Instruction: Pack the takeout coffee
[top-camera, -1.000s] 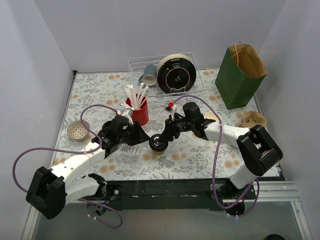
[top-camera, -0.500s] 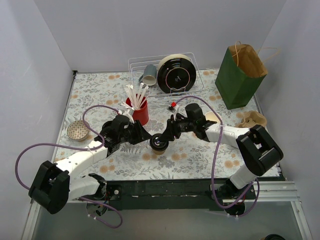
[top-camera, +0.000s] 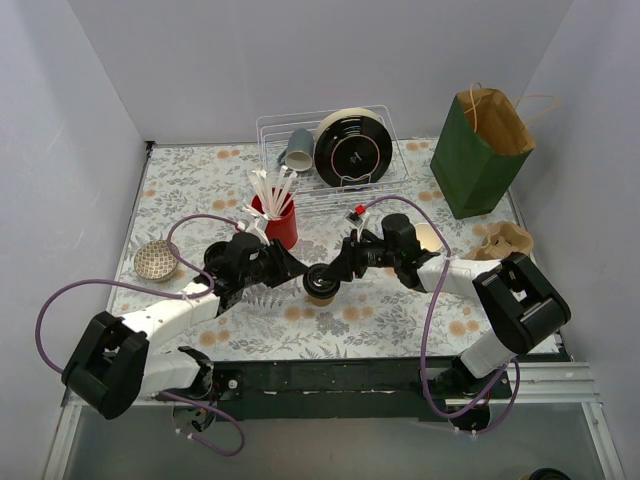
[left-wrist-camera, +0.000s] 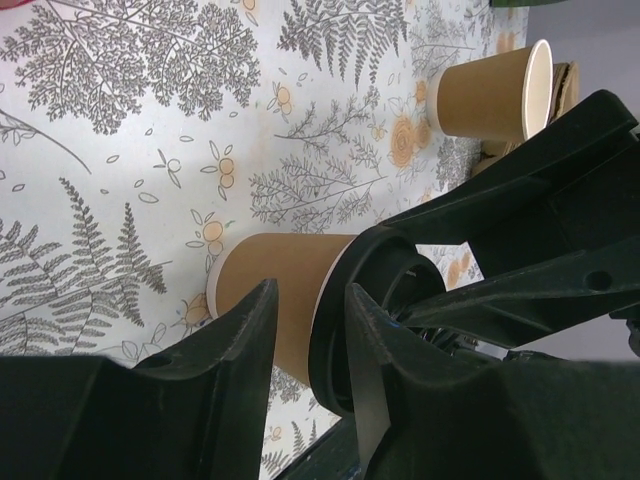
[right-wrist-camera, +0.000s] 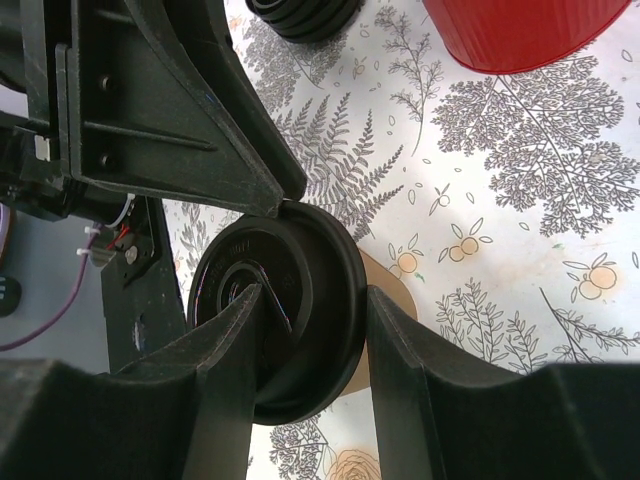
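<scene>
A brown paper coffee cup (top-camera: 321, 293) stands mid-table with a black lid (top-camera: 320, 280) on top. In the right wrist view my right gripper (right-wrist-camera: 313, 290) is shut on the lid (right-wrist-camera: 270, 310), one finger over its top and the other at its rim by the cup wall (right-wrist-camera: 395, 300). My left gripper (top-camera: 297, 274) points at the cup from the left. In the left wrist view its jaws (left-wrist-camera: 310, 290) stand a little apart, the lid's rim and the cup's edge between them, with one tip close to the cup side (left-wrist-camera: 280, 290) just below the lid (left-wrist-camera: 385, 300).
A second open paper cup (left-wrist-camera: 490, 95) stands behind the right arm, beside a cardboard carrier (top-camera: 505, 240). A green paper bag (top-camera: 480, 150) stands open at back right. A red cup of straws (top-camera: 278, 228), a wire rack (top-camera: 330, 150) and a metal strainer (top-camera: 156, 260) are nearby.
My left gripper has moved right, up to the cup's side. My right arm has shifted slightly right, and the lid now sits flatter on the cup.
</scene>
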